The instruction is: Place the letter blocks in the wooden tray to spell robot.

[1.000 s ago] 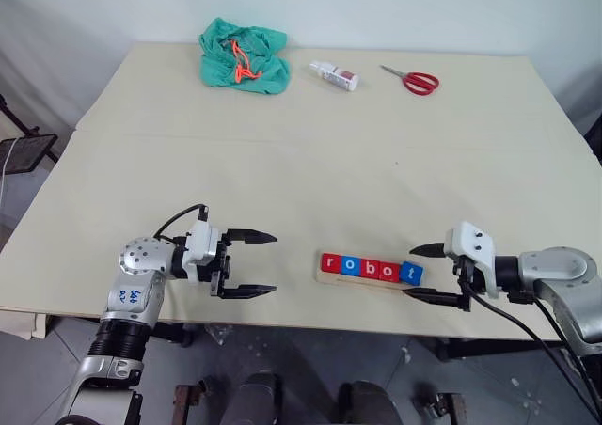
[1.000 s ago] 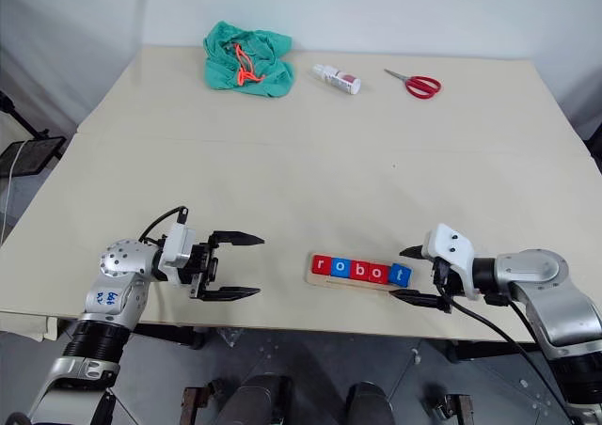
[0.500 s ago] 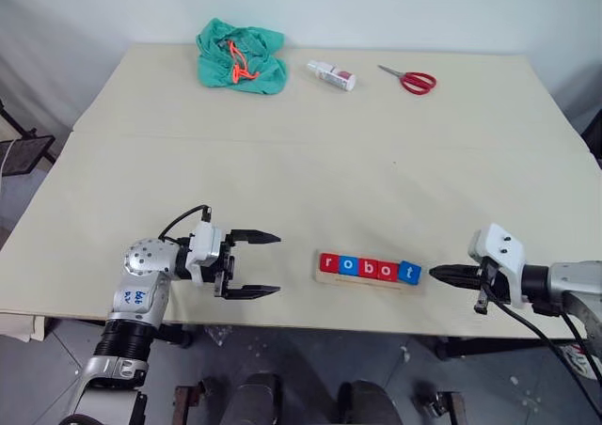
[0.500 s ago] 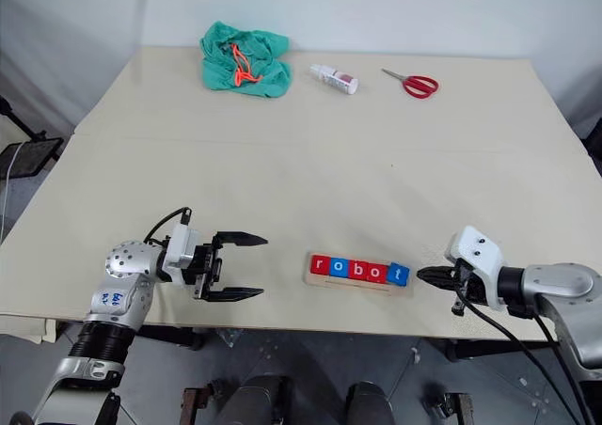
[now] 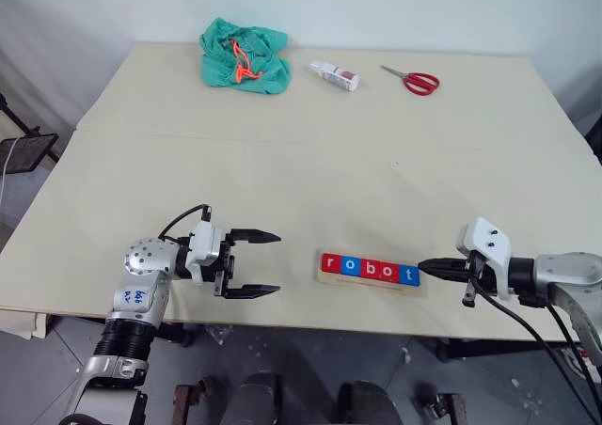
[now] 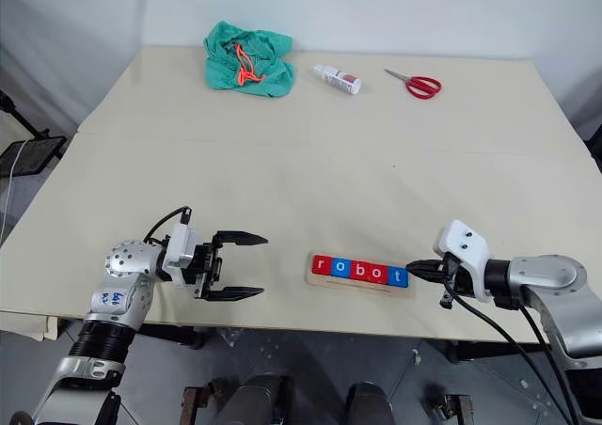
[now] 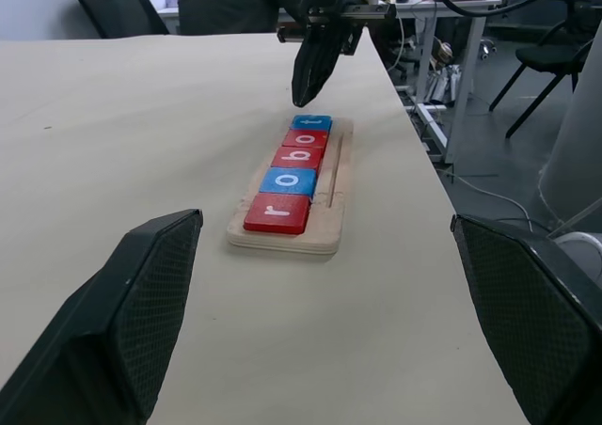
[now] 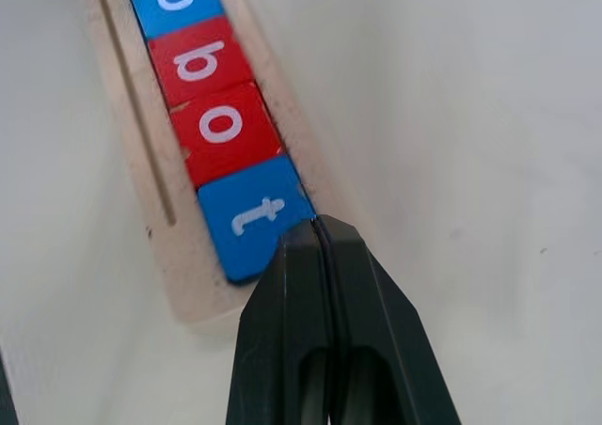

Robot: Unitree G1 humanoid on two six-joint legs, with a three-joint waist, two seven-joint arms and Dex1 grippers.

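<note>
Lying far back: green cloth (image 5: 243, 55) | bottle (image 5: 335, 74) | scissors (image 5: 411, 80)

Blocks (image 5: 369, 270) off the right gripper (image 5: 425, 265) tips: blue t nearest, then red o, red b, blue o, red r, all white letters. Tray (image 7: 334, 195) pale wood. Gripper fingers black, wrist housing white. Far across the cream table (image 5: 310, 162): teal cloth (image 5: 243, 54) with orange cord, red-handled scissors (image 5: 411, 79), white bottle (image 5: 335, 74) with red label.
</note>
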